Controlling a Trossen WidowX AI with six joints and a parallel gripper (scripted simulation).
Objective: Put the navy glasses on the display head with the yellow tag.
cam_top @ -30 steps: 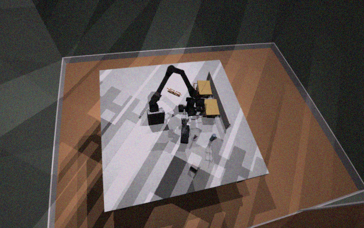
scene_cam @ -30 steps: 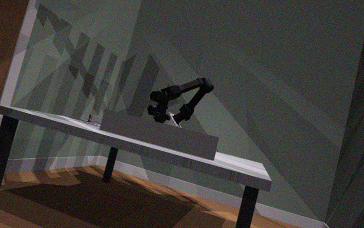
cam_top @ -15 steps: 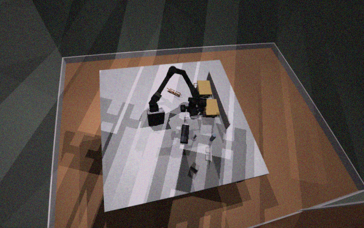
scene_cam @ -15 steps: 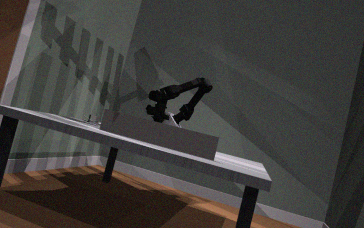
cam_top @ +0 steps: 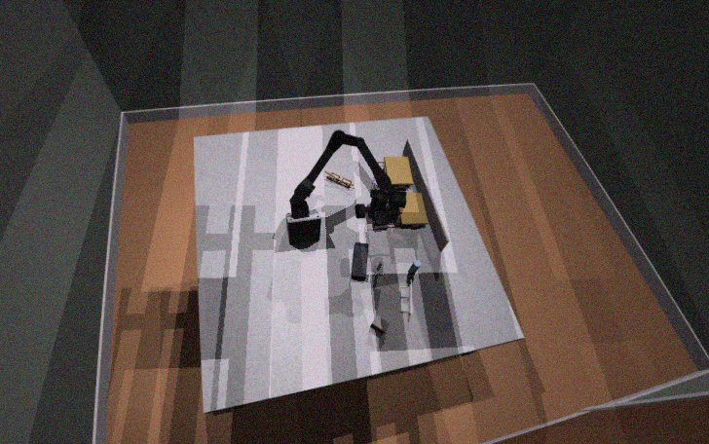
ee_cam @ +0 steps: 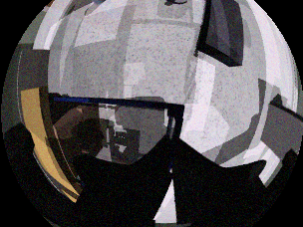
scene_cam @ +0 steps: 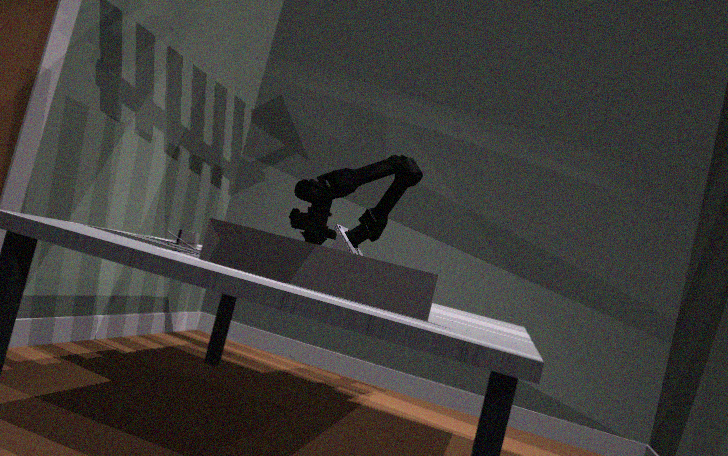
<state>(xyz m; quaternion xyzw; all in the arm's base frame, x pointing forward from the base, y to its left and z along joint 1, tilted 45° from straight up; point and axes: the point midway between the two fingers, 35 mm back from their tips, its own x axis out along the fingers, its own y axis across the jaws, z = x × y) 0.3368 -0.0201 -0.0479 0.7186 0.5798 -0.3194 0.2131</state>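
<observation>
My gripper [cam_top: 384, 221] [scene_cam: 313, 239] [ee_cam: 169, 139] is shut on the navy glasses [ee_cam: 135, 103], holding the frame near a corner. In the wrist view a long blue-black bar of them runs left, across the near side of a brown head [ee_cam: 82, 130]. Whether the bar touches the head cannot be told. Two yellow-topped blocks stand beside the gripper in the top view: the nearer block [cam_top: 413, 209] [ee_cam: 34, 124] is just right of it, the other block [cam_top: 398, 171] farther back. The tag, nose and ears are not clearly visible. The exterior view hides the heads behind a panel.
The grey upright panel [cam_top: 425, 193] [scene_cam: 322, 276] stands to the right of the blocks. Orange-brown glasses [cam_top: 339, 180] lie near the arm. A dark box [cam_top: 359, 261] [ee_cam: 224, 32], a blue-topped cylinder [cam_top: 413, 269], pale glasses [cam_top: 404, 302] and a small grey block [cam_top: 378, 324] are on the table.
</observation>
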